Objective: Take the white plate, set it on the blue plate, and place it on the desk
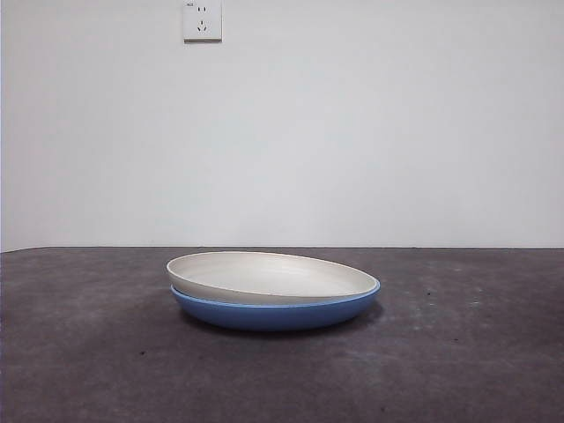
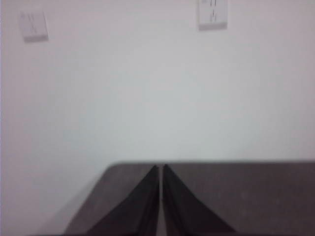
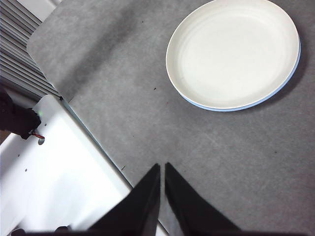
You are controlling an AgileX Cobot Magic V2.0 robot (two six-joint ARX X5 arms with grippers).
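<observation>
The white plate [image 1: 269, 275] sits nested in the blue plate [image 1: 278, 313] at the middle of the table [image 1: 79, 352], slightly tilted in the front view; only the blue plate's outer wall and a thin rim sliver show, its inside hidden. The right gripper [image 3: 162, 169] hangs high above the table, well apart from the plates, fingers pressed together and empty; the left gripper [image 2: 160, 169] faces the blurred wall [image 2: 147, 98], fingers likewise closed on nothing; neither arm shows in the front view.
</observation>
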